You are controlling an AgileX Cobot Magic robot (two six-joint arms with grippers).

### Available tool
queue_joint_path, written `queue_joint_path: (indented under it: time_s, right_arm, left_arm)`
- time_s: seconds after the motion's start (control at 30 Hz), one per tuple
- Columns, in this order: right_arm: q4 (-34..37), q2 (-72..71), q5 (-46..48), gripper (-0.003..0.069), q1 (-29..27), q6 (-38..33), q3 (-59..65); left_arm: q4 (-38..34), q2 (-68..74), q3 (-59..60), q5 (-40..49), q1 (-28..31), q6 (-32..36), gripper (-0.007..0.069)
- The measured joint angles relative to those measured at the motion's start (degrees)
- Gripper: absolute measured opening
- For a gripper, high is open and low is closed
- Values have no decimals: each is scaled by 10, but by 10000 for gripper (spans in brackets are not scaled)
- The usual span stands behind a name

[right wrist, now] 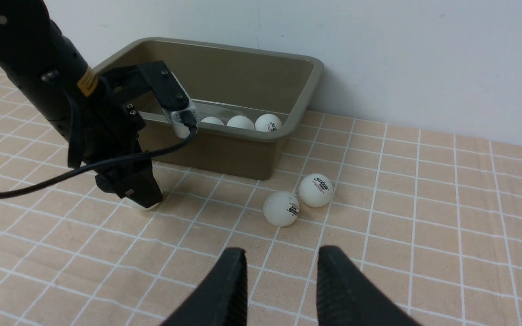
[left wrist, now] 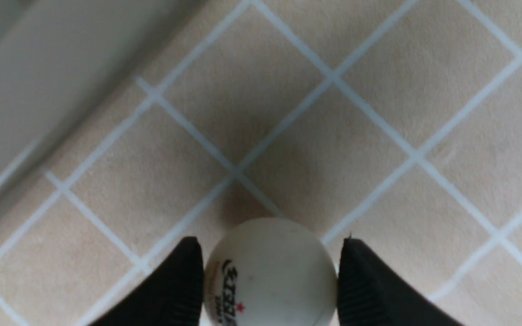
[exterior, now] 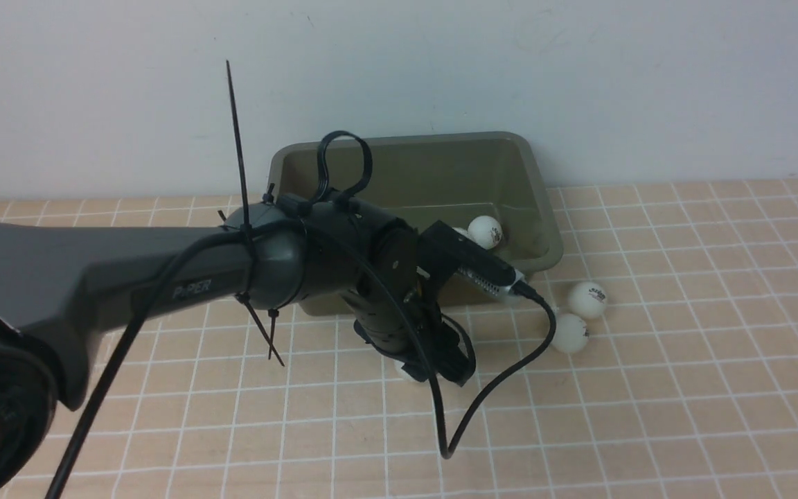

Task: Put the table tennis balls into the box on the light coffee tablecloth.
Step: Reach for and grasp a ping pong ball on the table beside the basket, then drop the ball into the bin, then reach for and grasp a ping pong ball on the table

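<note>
The table tennis ball (left wrist: 270, 276) hangs just above the tablecloth (left wrist: 379, 113) at lower center, my left gripper (left wrist: 270, 240) pinching both its sides. The box (left wrist: 25, 77) wall runs along the upper left, with open cloth elsewhere. My right gripper (right wrist: 282, 251) hangs parted and empty.

Wall (exterior: 579, 69): plain, pale grey-white, matte, with a few faint scuffs.
Light: soft and even; shadows faint.

Robot lab bench: cable-tied arm (exterior: 94, 277), bare white wall (exterior: 579, 69).
</note>
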Motion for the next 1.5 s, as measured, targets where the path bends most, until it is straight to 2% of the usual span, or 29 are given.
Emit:
queue_joint_path:
  time_s: [0.1,0.3,0.4,0.6,0.67,0.83,0.9,0.97,1.13,1.23,1.33,1.37,1.43,1.5]
  right_arm:
    - [0,0,0,211,0,0,0]
    - [0,0,0,211,0,0,0]
    - [0,0,0,211,0,0,0]
    - [0,0,0,211,0,0,0]
    - [0,0,0,211,0,0,0]
    - [0,0,0,211,0,0,0]
    - [0,0,0,211,0,0,0]
    - [0,0,0,211,0,0,0]
    - [0,0,0,211,0,0,0]
    - [0,1,-5,211,0,-1,0]
    - [4,12,-4,211,0,-4,0]
    - [13,30,1,211,0,-22,-1]
    - [18,42,7,211,0,-39,-2]
    - [31,79,23,211,0,-98,-20]
  left_arm:
    - [-38,-46,-37,52,-10,30,303]
    - [-79,-97,-91,30,-10,125,304]
    - [-76,-94,-96,-5,30,139,304]
    - [-52,-56,-96,-55,119,213,304]
    - [-50,-50,-98,-54,128,222,313]
    - [-50,-58,-141,1,135,229,442]
    - [-51,-74,-161,37,134,217,454]
    - [-52,-107,-195,119,132,172,452]
    - [-53,-184,-222,305,132,76,381]
    - [-76,-220,-220,354,132,61,300]
    - [-121,-242,-203,356,132,67,243]
    - [-165,-258,-174,357,132,90,190]
    - [-198,-272,-150,357,131,108,156]
    - [-245,-314,-87,359,131,160,88]
